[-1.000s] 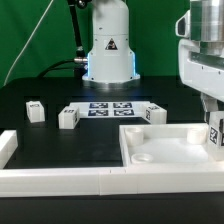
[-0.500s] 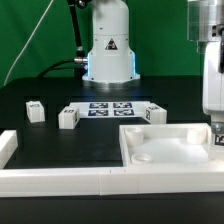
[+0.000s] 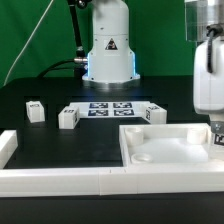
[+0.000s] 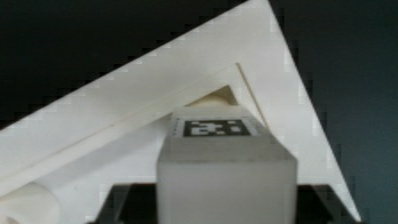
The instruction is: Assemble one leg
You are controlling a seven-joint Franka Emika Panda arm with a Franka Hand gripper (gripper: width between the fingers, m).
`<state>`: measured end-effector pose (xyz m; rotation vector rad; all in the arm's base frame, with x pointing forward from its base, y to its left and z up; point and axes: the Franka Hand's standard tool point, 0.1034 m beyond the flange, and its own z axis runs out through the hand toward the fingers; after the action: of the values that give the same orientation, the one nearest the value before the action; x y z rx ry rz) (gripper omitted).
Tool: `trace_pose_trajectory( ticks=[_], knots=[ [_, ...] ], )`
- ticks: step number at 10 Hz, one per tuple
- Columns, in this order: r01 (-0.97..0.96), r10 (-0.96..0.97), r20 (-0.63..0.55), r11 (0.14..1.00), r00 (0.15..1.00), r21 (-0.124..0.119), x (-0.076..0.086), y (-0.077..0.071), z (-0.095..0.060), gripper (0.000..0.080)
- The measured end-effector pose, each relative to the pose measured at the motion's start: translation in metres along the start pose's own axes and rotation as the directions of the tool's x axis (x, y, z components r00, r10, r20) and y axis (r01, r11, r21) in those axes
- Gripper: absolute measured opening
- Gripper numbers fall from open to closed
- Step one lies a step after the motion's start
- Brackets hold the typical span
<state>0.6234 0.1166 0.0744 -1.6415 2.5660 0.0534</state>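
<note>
White blocky tagged leg (image 4: pixel 221 165)

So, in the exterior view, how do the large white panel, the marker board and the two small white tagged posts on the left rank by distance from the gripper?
Gripper at the exterior view's right edge:
1. Large flat white square panel, directly beneath it.
2. Thin white marker board, mid-table.
3. Small white tagged post, left of the board.
4. Small white tagged post, farthest left.

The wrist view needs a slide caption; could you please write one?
Gripper holds a tagged white leg above the white panel's corner.
</note>
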Motion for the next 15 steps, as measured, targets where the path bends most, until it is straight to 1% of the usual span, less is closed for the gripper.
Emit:
trace_pose_trajectory(
  ticks=[1, 2, 3, 4, 5, 6, 7, 8, 10, 11, 12, 13, 14, 15],
  knots=[
    [0.014, -0.014, 0.0, 1.0, 1.0, -0.001, 0.0, 0.001, 0.0, 0.0294],
    [0.035, -0.035, 0.0, 0.999, 0.999, -0.001, -0.001, 0.001, 0.001, 0.0499],
    [0.089, -0.089, 0.0, 0.996, 0.996, -0.001, 0.0, 0.0, 0.001, 0.0499],
    [0.13, -0.13, 0.004, 0.992, 0.991, -0.001, 0.001, -0.001, 0.001, 0.0618],
    [0.141, -0.141, 0.006, 0.99, 0.99, 0.011, -0.003, 0.001, 0.002, 0.0644],
    [0.281, -0.281, 0.0, 0.96, 0.96, 0.012, -0.002, 0.001, 0.002, 0.0644],
    [0.365, -0.365, -0.001, 0.931, 0.931, 0.012, -0.002, 0.001, 0.002, 0.0649],
    [0.483, -0.483, -0.003, 0.876, 0.876, 0.007, -0.003, 0.002, 0.002, 0.0649],
    [0.716, -0.716, -0.012, 0.698, 0.698, 0.006, -0.003, -0.002, 0.0, 0.0649],
    [0.79, -0.789, -0.016, 0.614, 0.614, 0.007, -0.002, -0.006, -0.001, 0.0649],
    [0.863, -0.863, -0.029, 0.505, 0.505, -0.008, -0.002, -0.007, -0.002, 0.0649],
    [0.926, -0.926, -0.044, 0.376, 0.374, -0.035, -0.001, -0.007, -0.002, 0.0649],
    [0.962, -0.963, -0.049, 0.267, 0.264, -0.052, 0.0, -0.008, -0.002, 0.0649],
    [0.979, -0.98, -0.045, 0.198, 0.196, -0.056, 0.002, -0.009, -0.002, 0.0649]
  ],
)
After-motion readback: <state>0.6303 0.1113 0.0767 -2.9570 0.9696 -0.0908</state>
